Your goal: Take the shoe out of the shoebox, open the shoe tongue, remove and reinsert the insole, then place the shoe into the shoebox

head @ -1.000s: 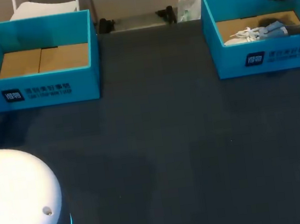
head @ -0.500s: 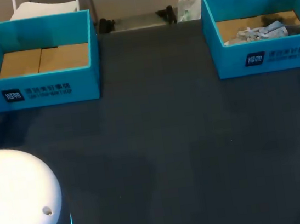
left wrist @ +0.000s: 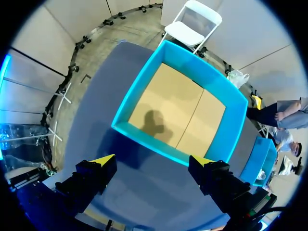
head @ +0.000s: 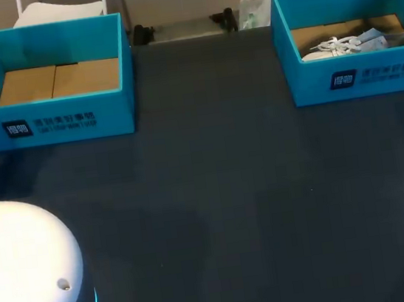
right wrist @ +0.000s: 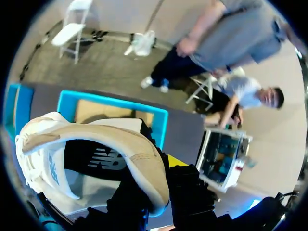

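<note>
Shoe (right wrist: 96,139) clamped in right claw (right wrist: 153,180) above shoebox (right wrist: 115,101), collar opening facing the wrist, toe hidden, left claw (left wrist: 153,161) gaping, empty.

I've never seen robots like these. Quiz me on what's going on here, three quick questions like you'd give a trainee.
1. True or false: the left gripper is open, and the left shoebox ahead of it is empty.
2. What is the right gripper holding? A) a white shoe B) a loose insole C) a box lid
3. Fill in: in the head view, another shoe with white laces lies in the ____ shoebox.
Key: 1 true; 2 A; 3 right.
</note>
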